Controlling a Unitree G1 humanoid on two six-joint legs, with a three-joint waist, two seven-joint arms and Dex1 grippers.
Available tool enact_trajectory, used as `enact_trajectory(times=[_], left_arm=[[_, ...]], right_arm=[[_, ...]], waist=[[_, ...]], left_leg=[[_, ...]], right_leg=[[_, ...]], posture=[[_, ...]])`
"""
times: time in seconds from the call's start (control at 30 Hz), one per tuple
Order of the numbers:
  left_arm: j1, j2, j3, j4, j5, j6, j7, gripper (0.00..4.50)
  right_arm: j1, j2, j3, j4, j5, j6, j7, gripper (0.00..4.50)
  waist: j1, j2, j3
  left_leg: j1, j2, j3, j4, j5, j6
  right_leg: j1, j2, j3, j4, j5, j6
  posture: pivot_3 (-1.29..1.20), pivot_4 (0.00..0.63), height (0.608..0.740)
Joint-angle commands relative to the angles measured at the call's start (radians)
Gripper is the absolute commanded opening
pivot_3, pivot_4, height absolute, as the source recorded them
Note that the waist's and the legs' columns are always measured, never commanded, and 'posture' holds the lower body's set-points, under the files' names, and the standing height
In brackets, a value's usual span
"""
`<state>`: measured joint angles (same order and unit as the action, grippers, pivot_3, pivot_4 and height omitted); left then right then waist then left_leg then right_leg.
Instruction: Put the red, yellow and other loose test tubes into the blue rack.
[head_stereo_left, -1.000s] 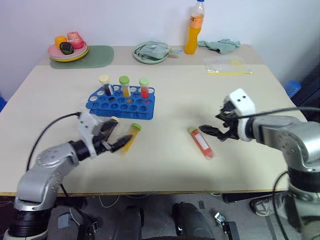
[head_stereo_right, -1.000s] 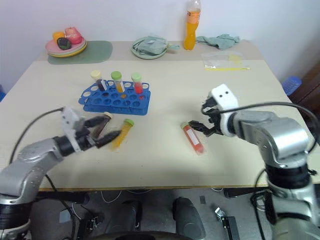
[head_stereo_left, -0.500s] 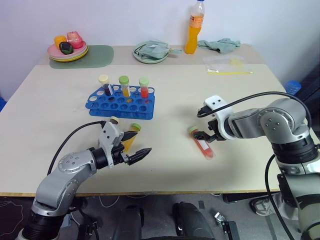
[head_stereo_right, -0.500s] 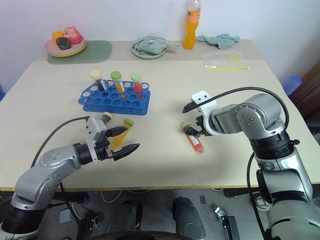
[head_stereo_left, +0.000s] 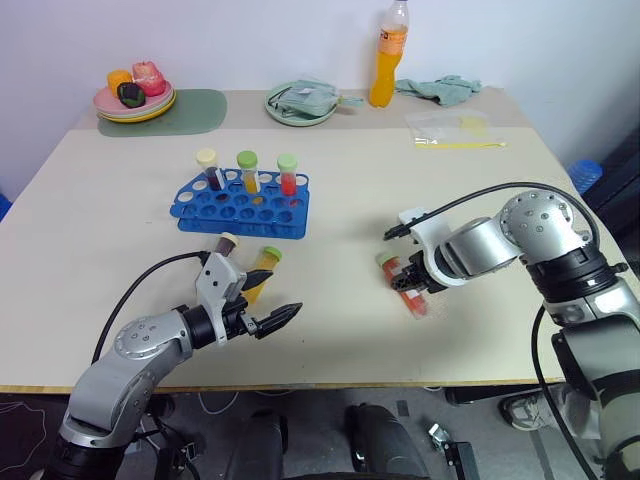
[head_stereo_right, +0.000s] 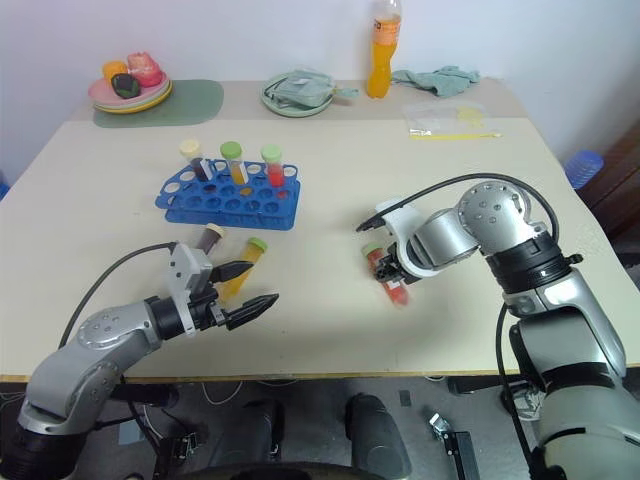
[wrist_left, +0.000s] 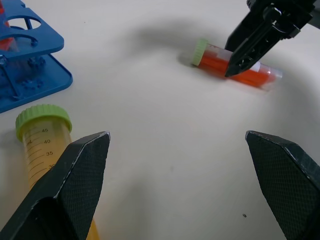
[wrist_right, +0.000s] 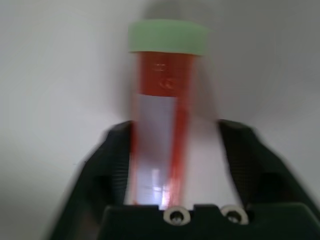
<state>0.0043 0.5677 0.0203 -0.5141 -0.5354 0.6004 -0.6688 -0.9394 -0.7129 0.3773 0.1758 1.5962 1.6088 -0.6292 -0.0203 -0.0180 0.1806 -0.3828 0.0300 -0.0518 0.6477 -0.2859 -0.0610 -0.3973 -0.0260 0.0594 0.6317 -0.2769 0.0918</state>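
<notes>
Three loose test tubes lie on the worktop. The red tube (head_stereo_left: 404, 284) with a green cap lies toward the right side, in the worktop's front half. The right gripper (head_stereo_left: 412, 283) points down over it, its two fingers (wrist_right: 107, 167) either side of the tube; whether they press on it cannot be told. The yellow tube (head_stereo_left: 258, 274) with a green cap and the dark tube (head_stereo_left: 224, 246) with a cream cap lie side by side just in front of the blue rack (head_stereo_left: 240, 204), which sits left of the worktop's middle. Three more capped tubes stand upright in the rack's rear row. The left gripper (head_stereo_left: 268, 305) hovers near the front edge beside the yellow tube, fingers spread wide apart, holding nothing. One orange bottle (head_stereo_left: 390, 55) stands at the far edge.
</notes>
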Motion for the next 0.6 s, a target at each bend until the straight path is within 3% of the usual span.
enact_trajectory(times=[0.03,0.2,0.27,0.37,0.5,0.6], left_arm=[[-0.001,-0.002,0.021,-0.034,-0.006,-0.022,0.006,4.5],[0.01,0.004,0.037,-0.029,0.002,-0.029,0.011,4.5],[0.018,0.005,0.06,-0.017,0.01,-0.038,0.021,4.5],[0.034,0.001,0.116,0.029,0.047,-0.073,0.066,4.5],[-0.011,-0.041,0.194,0.139,0.129,-0.171,0.181,4.5],[-0.092,-0.108,0.271,0.256,0.205,-0.292,0.328,4.5]], right_arm=[[-0.037,0.013,-0.021,0.009,0.081,0.002,-0.062,1.3],[-0.02,0.05,-0.105,-0.119,0.096,-0.103,-0.032,1.3],[-0.014,0.066,-0.133,-0.306,-0.075,-0.22,0.158,1.3],[0.005,0.063,-0.041,-0.471,-0.452,-0.541,0.487,1.3],[0.046,0.2,0.044,-0.344,-0.788,-0.911,0.743,1.3],[0.052,0.399,0.049,-0.137,-0.981,-1.185,0.811,1.3]], waist=[[0.0,0.0,0.0],[0.0,0.0,0.0],[-0.001,0.001,-0.001],[0.0,0.004,-0.002],[0.0,0.004,-0.003],[0.001,0.004,-0.004]], left_leg=[[0.0,0.0,0.0,0.0,0.0,0.0],[-0.003,0.0,0.0,0.0,0.001,0.001],[-0.007,0.0,0.0,0.0,0.002,0.003],[-0.008,0.001,-0.001,-0.001,0.002,0.003],[-0.006,0.001,-0.002,0.0,0.002,0.003],[-0.006,0.001,-0.001,0.001,0.003,0.004]], right_leg=[[0.0,0.0,0.0,0.0,0.0,0.0],[-0.003,0.0,0.0,0.0,0.0,0.0],[-0.007,0.0,0.0,0.0,0.002,0.002],[-0.009,0.002,-0.001,0.0,0.003,0.003],[-0.007,0.002,-0.003,0.0,0.003,0.001],[-0.007,0.002,-0.003,0.0,0.005,0.0]], posture=[[0.0,0.15,0.74],[0.0,0.15,0.74],[0.0,0.15,0.74],[0.0,0.15,0.74],[0.0,0.15,0.74],[0.0,0.15,0.74]])
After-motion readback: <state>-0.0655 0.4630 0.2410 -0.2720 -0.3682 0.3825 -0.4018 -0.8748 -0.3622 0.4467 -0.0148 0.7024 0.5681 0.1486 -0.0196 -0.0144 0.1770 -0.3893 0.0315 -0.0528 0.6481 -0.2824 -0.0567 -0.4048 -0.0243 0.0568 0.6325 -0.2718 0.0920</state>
